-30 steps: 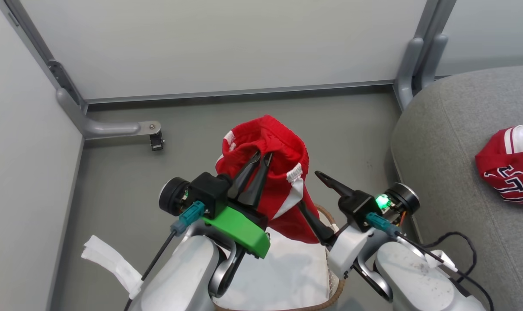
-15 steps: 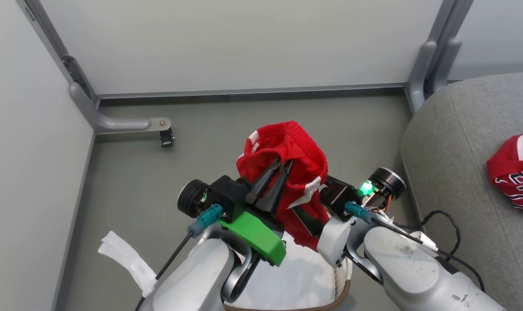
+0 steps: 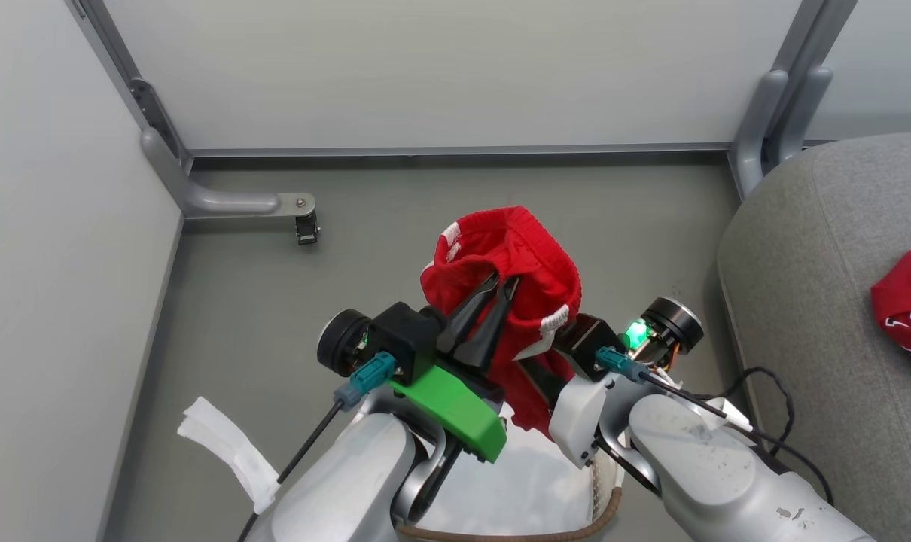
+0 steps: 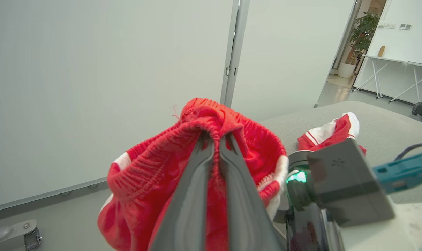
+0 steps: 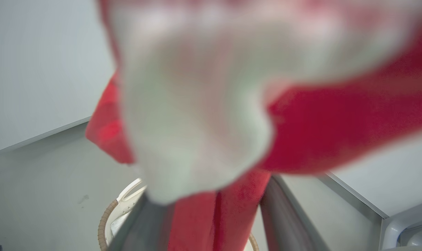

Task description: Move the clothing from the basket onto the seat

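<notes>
The red shorts (image 3: 516,256) with white trim hang in the air above the basket (image 3: 610,504). My left gripper (image 3: 501,282) is shut on their ribbed waistband (image 4: 211,118). My right gripper (image 3: 538,370) is right beside it at the lower part of the shorts. Its two fingers (image 5: 287,212) stand apart, and red cloth (image 5: 214,216) hangs between them. The red jersey (image 3: 907,309) with dark letters lies on the grey seat (image 3: 817,286) at the right. It is also in the left wrist view, jersey (image 4: 331,130) on seat (image 4: 382,122).
A flat white sheet (image 3: 531,482) lies in the basket, whose brown rim (image 5: 104,223) is below the right gripper. Grey floor (image 3: 350,226) runs to white partition walls with metal posts (image 3: 772,113) and a bracket foot (image 3: 252,203). A white strip (image 3: 222,452) hangs at the lower left.
The camera has shifted. My right gripper has moved in to the hanging shorts, and its fingers now stand on either side of the cloth. The left gripper keeps its hold.
</notes>
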`<state>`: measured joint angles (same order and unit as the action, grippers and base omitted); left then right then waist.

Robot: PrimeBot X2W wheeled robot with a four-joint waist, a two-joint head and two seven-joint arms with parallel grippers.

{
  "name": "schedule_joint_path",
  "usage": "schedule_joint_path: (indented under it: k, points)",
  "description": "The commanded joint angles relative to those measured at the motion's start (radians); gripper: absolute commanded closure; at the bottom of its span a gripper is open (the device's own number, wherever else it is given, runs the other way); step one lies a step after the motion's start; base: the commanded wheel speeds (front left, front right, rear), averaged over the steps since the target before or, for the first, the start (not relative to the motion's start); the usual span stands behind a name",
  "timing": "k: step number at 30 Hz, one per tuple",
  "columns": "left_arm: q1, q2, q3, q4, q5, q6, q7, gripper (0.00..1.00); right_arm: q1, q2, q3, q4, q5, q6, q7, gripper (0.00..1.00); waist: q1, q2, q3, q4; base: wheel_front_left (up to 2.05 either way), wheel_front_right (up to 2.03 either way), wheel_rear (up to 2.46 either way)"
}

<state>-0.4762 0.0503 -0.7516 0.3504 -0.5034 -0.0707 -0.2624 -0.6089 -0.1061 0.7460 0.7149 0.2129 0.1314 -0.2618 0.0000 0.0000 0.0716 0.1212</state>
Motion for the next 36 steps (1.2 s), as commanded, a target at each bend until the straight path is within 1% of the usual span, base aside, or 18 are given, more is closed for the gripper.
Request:
schedule_joint_path:
  k: [1, 12, 13, 14, 15, 22, 25, 36]
  points:
    - [-0.015, 0.002, 0.001, -0.002, -0.007, 0.005, -0.003, 1.00, -0.009, -0.001, -0.003, -0.001, 0.010, -0.001, -0.005, 1.00, 0.0000, 0.0000, 0.002, -0.002, 0.00, 0.00, 0.00]
    - [-0.014, 0.002, 0.013, -0.009, -0.003, 0.016, -0.003, 1.00, 0.009, -0.018, -0.043, -0.033, 0.024, -0.001, -0.005, 1.00, 0.0000, 0.0000, 0.016, -0.034, 0.00, 0.00, 0.00]
    - [-0.014, 0.002, 0.016, -0.009, 0.002, 0.019, -0.003, 0.92, 0.011, -0.020, -0.049, -0.038, 0.024, -0.001, -0.005, 1.00, 0.0000, 0.0000, 0.019, -0.041, 0.00, 0.00, 0.00]
    - [-0.014, 0.002, 0.021, -0.009, 0.006, 0.020, -0.003, 0.58, 0.013, -0.021, -0.055, -0.043, 0.022, -0.001, -0.005, 1.00, 0.0000, 0.0000, 0.021, -0.048, 0.00, 0.00, 0.00]
    - [-0.014, 0.002, 0.021, -0.003, 0.009, 0.018, -0.003, 0.00, 0.014, -0.021, -0.062, -0.047, 0.018, -0.001, -0.005, 1.00, 0.0000, 0.0000, 0.024, -0.056, 0.00, 0.00, 0.00]
    - [-0.019, 0.002, 0.035, 0.010, 0.027, 0.013, -0.002, 0.00, 0.010, -0.018, -0.099, -0.082, 0.006, -0.001, -0.005, 1.00, 0.0000, 0.0000, 0.039, -0.139, 0.00, 0.00, 0.00]
    - [-0.020, 0.002, 0.050, 0.021, 0.039, 0.010, -0.002, 0.00, 0.009, -0.012, -0.113, -0.090, 0.004, -0.001, -0.005, 1.00, 0.0000, 0.0000, 0.047, -0.193, 0.00, 0.00, 0.00]
    - [-0.036, 0.003, 0.070, 0.057, 0.088, -0.008, -0.002, 0.00, 0.030, -0.013, -0.230, -0.147, -0.013, -0.001, -0.005, 1.00, 0.0000, 0.0000, 0.097, -0.425, 0.00, 0.00, 0.00]
